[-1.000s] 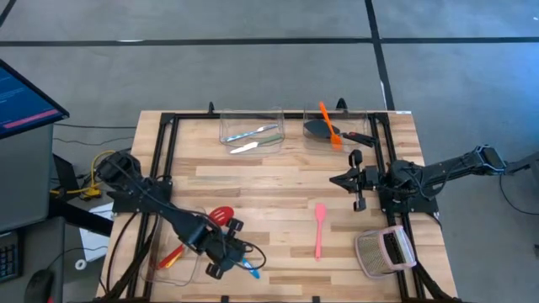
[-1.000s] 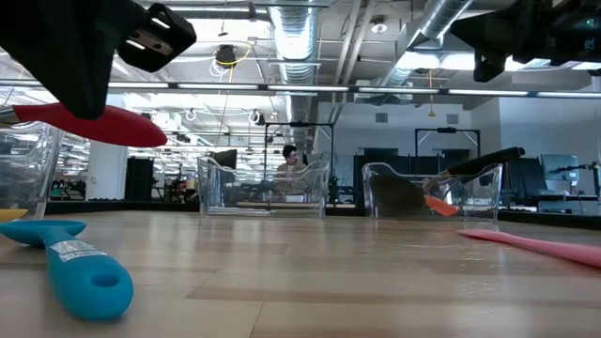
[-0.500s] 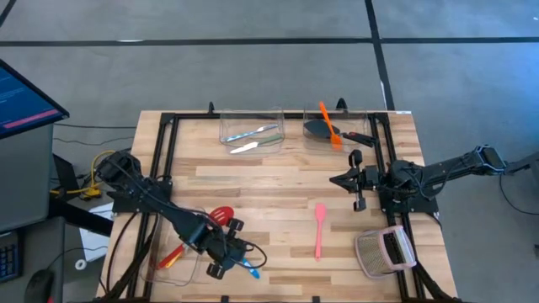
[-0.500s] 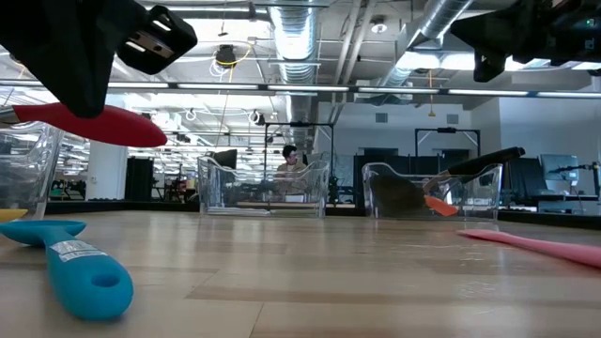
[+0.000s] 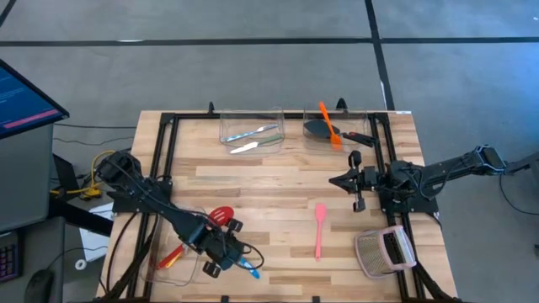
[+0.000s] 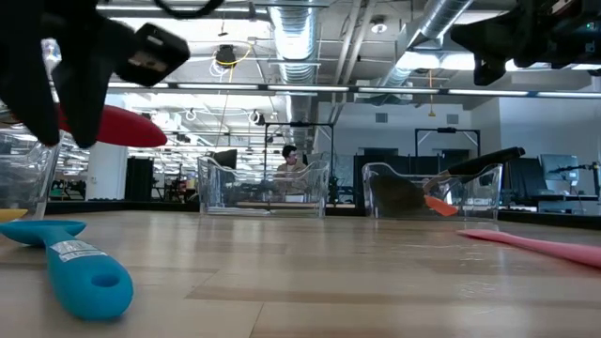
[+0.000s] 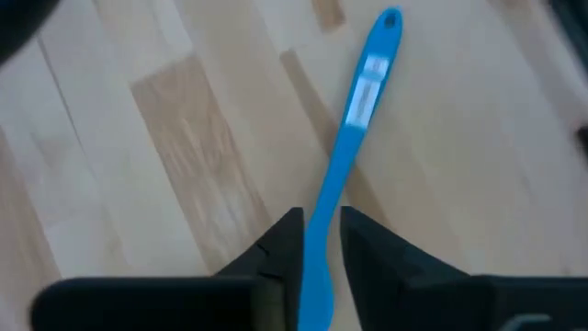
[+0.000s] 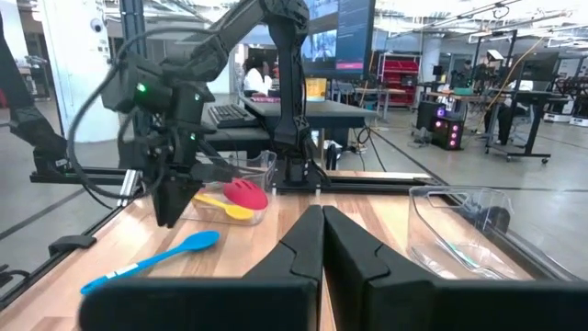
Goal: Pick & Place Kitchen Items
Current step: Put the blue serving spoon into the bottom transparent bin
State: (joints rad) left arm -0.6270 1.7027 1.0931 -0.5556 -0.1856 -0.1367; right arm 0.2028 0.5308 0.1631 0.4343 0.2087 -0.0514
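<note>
A blue spatula (image 5: 249, 269) lies flat on the table near its front edge; it also shows in the low view (image 6: 75, 268). My left gripper (image 5: 212, 263) hangs just above the spatula's blade end. Its fingers are a little apart and stand on either side of the spatula (image 7: 354, 110) without touching it. A red slotted spoon (image 5: 221, 216) leans over the rim of a clear bin (image 5: 168, 257) at the near left, with a yellow utensil (image 8: 225, 210) inside. A pink spatula (image 5: 320, 229) lies at the centre right. My right gripper (image 5: 349, 179) is shut and empty above the table's right half.
Two clear bins stand at the far edge. One (image 5: 251, 126) holds pale cutlery; the other (image 5: 337, 126) holds a black turner and an orange spatula. A grey mesh object (image 5: 386, 250) sits at the near right. Bare wood lies between the bins and the pink spatula.
My left gripper has shifted a little toward the table's left edge and dipped lower over the blue spatula. The spatula has stayed where it lay.
</note>
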